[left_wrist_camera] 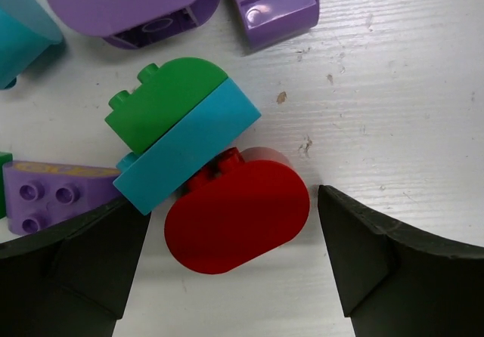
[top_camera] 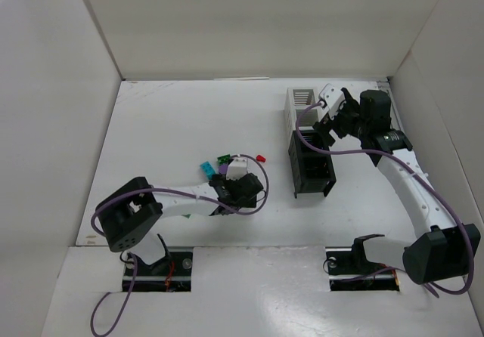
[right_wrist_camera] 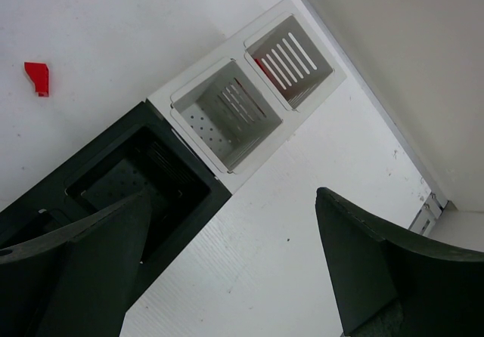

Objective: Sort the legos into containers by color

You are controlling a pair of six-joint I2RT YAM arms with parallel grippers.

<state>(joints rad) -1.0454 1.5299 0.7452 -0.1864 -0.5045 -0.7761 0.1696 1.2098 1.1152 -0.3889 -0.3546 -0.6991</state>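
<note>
The left jaws are spread wide, one on each side of a red lego (left_wrist_camera: 236,220) on the desk (left_wrist_camera: 393,88), not touching it. A blue lego (left_wrist_camera: 189,156) and a green lego (left_wrist_camera: 162,99) sit right beside it. The right jaws are spread wide too, over the containers (right_wrist_camera: 227,110).

four slatted bins stand in one row: two white bins (right_wrist_camera: 242,103) and two black bins (right_wrist_camera: 106,152). the left wrist view shows three purple legos (left_wrist_camera: 125,1), two cyan legos (left_wrist_camera: 189,144), one whole green lego (left_wrist_camera: 162,99), a green sliver at the left edge, and one rounded red lego (left_wrist_camera: 234,216). the right wrist view shows one small red lego (right_wrist_camera: 36,78); whether it is the same piece cannot be told.
</note>
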